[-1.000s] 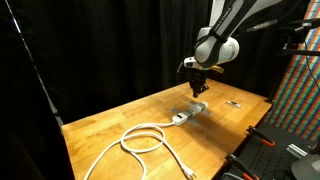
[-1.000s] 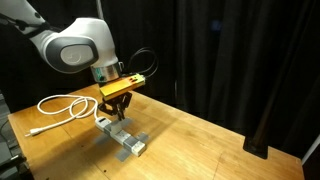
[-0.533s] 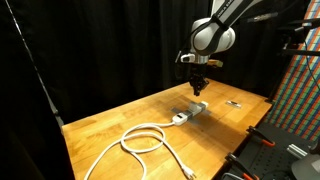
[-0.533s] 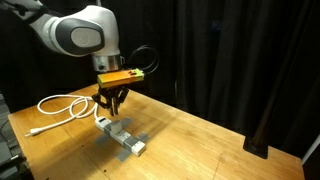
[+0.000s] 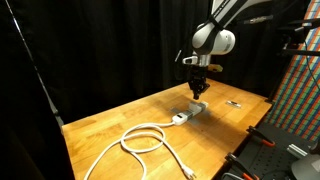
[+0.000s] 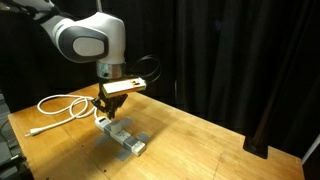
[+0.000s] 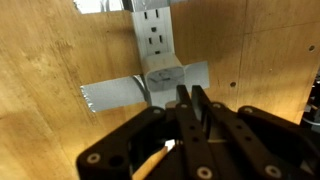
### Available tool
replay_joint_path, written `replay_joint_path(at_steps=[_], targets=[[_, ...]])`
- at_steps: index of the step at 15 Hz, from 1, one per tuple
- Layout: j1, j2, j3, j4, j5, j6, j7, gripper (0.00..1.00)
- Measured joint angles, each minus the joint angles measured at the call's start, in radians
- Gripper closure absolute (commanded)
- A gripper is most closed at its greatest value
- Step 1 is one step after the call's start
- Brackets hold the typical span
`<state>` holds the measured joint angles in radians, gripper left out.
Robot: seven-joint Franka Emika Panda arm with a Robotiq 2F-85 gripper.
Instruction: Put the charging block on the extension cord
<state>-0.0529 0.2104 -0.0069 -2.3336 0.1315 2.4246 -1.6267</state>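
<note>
Block (image 7: 165,75) sits on top of the cord (image 7: 155,28) socket strip, touching it, just ahead of the claw (image 7: 195,118). Claw fingers pressed together, nothing between them. In both exterior views, claw hangs clear above the strip; cable loop lies well aside on table (image 5: 100,125).

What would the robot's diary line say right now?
claw: shut, empty, over socket strip | charging block: sitting on the strip | cord: looped on table
</note>
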Motion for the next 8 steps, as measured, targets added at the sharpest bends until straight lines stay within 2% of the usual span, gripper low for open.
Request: replay_joint_path(at_steps=[8], targets=[[-0.061, 0.048, 0.045, 0.007, 0.086, 0.061, -0.18, 0.88]])
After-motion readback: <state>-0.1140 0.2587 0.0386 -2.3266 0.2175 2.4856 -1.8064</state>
